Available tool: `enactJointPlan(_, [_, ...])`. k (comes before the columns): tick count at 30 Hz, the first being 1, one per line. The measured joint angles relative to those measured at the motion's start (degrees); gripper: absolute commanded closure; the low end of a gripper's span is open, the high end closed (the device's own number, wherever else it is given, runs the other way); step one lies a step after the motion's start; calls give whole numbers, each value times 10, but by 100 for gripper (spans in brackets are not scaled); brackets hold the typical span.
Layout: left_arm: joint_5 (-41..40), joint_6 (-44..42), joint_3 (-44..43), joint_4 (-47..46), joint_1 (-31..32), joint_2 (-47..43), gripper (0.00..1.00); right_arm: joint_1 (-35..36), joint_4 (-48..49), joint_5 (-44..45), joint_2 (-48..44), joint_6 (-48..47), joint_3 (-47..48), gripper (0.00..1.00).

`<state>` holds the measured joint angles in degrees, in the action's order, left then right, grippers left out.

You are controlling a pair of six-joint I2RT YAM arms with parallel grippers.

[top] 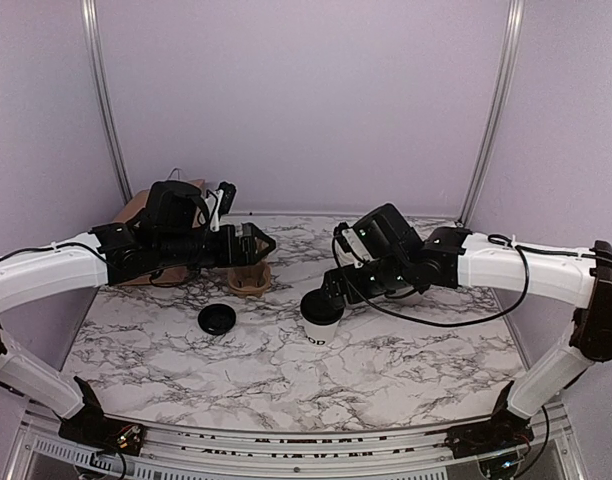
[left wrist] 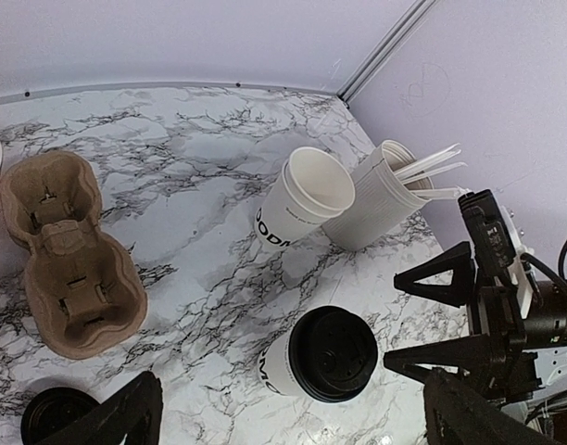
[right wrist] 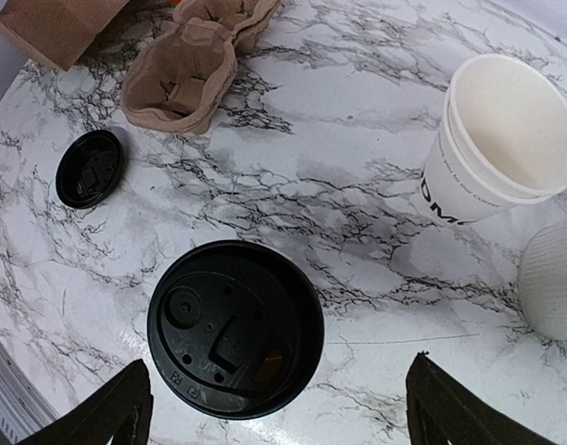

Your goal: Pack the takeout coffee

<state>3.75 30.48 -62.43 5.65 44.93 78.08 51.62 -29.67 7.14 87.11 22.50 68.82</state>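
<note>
The takeout coffee (top: 322, 316) is a small white paper cup with black lettering and a black lid pressed on top. It stands upright on the marble table, also seen in the left wrist view (left wrist: 322, 356) and from above in the right wrist view (right wrist: 235, 328). My right gripper (top: 333, 287) hovers open just behind and to the right of it. In its own view, the right gripper (right wrist: 279, 417) has the cup nearer the left finger, and nothing is gripped. My left gripper (top: 258, 243) is open and empty above the cardboard cup carrier (top: 249, 279).
A loose black lid (top: 217, 319) lies left of the cup. A brown paper bag (top: 146, 208) stands at the back left behind the left arm. A stack of open white cups (left wrist: 302, 197) and a ribbed white tub with utensils (left wrist: 376, 202) sit under the right arm.
</note>
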Motion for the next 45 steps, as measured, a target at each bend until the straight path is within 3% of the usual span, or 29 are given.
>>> enactJointPlan(19, [4,-14,0,0,-14,-3,1,22,-14,36,23,36,10,8])
enactJointPlan(30, [12,-14,3,0,-18,-3,1,47,-25,54,94,39,76,9])
enactJointPlan(45, [14,-13,9,0,-21,-3,1,57,-47,80,123,43,102,14])
